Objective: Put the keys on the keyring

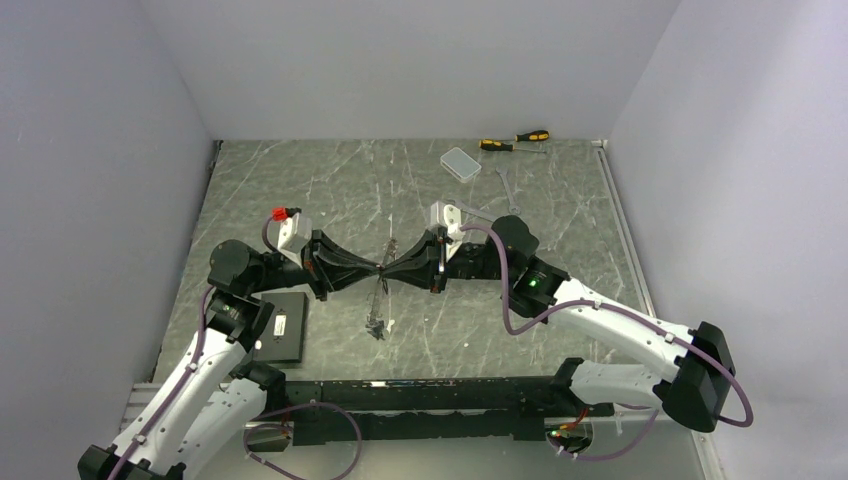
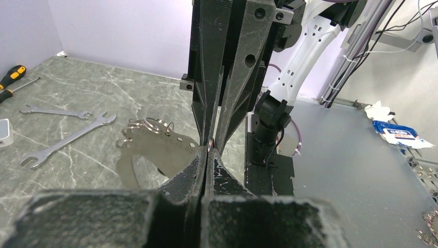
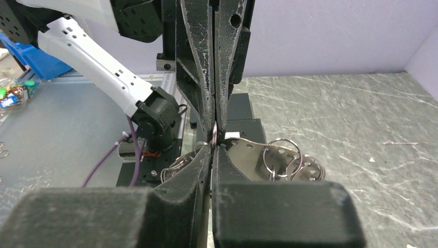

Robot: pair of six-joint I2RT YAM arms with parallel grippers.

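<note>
**Both end effectors closed tip to tip on the keyring**

The left end effector [image 2: 206,157] and the right end effector [image 3: 213,153] meet fingertip to fingertip above the tabletop [image 1: 330,190]. Each has its fingers pressed together. The keyring [image 3: 214,133] shows edge-on as a thin silver arc pinched at the meeting point of the tips. The keys [image 1: 376,322], flat metal pieces with small split rings, sit in a cluster just below and beside the tips. Whether they rest on the tabletop cannot be told.
</note>
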